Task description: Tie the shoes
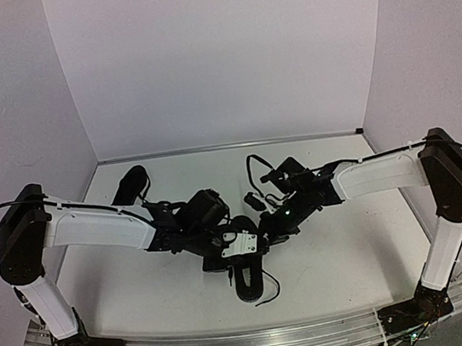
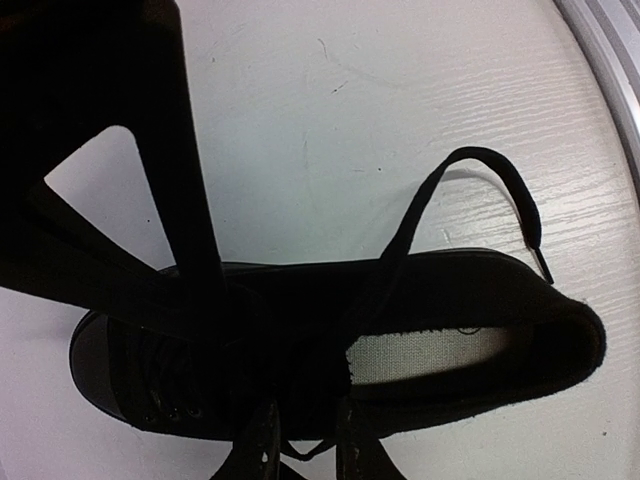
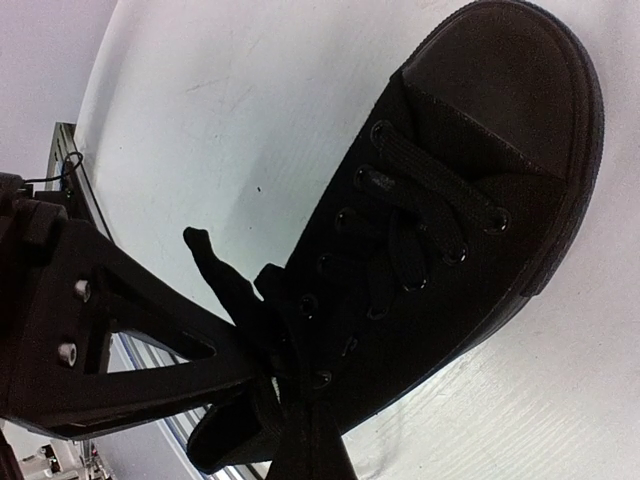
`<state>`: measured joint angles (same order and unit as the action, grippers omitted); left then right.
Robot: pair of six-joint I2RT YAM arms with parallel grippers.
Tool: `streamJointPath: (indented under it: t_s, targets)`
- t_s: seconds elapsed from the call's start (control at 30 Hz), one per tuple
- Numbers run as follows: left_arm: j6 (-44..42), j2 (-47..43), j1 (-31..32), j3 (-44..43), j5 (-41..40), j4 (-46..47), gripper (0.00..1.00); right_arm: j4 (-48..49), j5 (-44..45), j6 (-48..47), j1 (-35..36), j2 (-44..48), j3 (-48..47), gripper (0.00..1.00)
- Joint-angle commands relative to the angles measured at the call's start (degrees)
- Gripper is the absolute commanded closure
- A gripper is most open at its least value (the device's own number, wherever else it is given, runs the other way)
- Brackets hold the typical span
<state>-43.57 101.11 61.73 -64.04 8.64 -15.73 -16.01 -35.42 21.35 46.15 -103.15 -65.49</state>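
Black shoe (image 1: 248,282): long axis near-far, toe toward far wall, laces (image 2: 478,152) loose. Left gripper (image 2: 300,446), right gripper (image 3: 300,440): closure indiscernible.

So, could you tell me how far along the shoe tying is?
Nothing is tied yet: the near shoe is laced but shows no bow, one lace trailing loose. In hand, the left gripper and right gripper are both at its laces. Left: that bow, then the far shoe.
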Motion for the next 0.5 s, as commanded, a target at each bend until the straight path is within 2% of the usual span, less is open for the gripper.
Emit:
streamJointPath:
  t_s: [0.0, 0.47]
  targets:
    - [-1.02, 1.43, 0.23, -3.34, -0.68, -0.25, 0.80, 1.22, -0.33, 0.44, -0.27, 2.05, 0.10, 1.00]
    - [-1.82, 1.34, 1.44, -2.73, -1.35, -0.43, 0.85, 1.56, -0.79, 0.75, -0.36, 1.92, 0.01, 1.00]
